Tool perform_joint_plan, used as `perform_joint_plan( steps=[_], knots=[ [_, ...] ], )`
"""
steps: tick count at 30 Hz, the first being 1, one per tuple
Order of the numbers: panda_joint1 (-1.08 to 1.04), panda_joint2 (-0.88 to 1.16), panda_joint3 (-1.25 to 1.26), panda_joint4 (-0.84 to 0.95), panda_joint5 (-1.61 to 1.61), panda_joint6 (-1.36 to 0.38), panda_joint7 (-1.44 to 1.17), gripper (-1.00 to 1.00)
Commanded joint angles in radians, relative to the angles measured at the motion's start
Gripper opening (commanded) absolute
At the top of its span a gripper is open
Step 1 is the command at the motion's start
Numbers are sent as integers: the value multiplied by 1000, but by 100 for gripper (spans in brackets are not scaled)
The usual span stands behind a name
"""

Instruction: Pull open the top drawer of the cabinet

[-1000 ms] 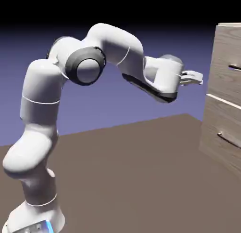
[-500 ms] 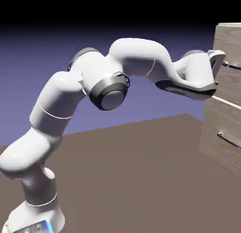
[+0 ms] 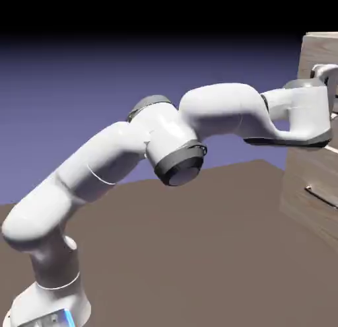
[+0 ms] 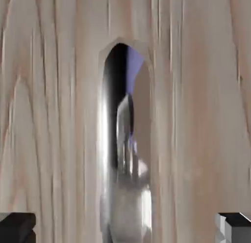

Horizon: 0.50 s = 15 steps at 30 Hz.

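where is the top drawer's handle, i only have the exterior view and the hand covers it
Observer: In the hand view the handle runs up the middle of the picture, straight ahead of the gripper.
Operator: are the fingers on it
Observer: No contact shows. One of the finger tips sits at each bottom corner, on either side of the bar, and the wood of the top drawer shows between each tip and the bar.
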Motion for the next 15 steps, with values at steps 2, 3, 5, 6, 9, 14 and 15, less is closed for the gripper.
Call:
perform_joint_plan(
  steps=[2,3,5,6,9,14,15],
  knots=[
    [-45,-34,38,-72,-61,-25,60,-100],
    [-69,-51,57,-109,-88,-37,88,-100],
    [-116,-86,93,-181,-133,-61,139,-100],
    [-141,-103,111,-217,-154,-72,164,-100],
    [-218,-158,165,-326,-208,-105,235,-100],
    [-365,-256,267,-507,-280,-153,354,-100],
    [-399,-277,291,-543,-293,-161,379,-100]
  ],
)
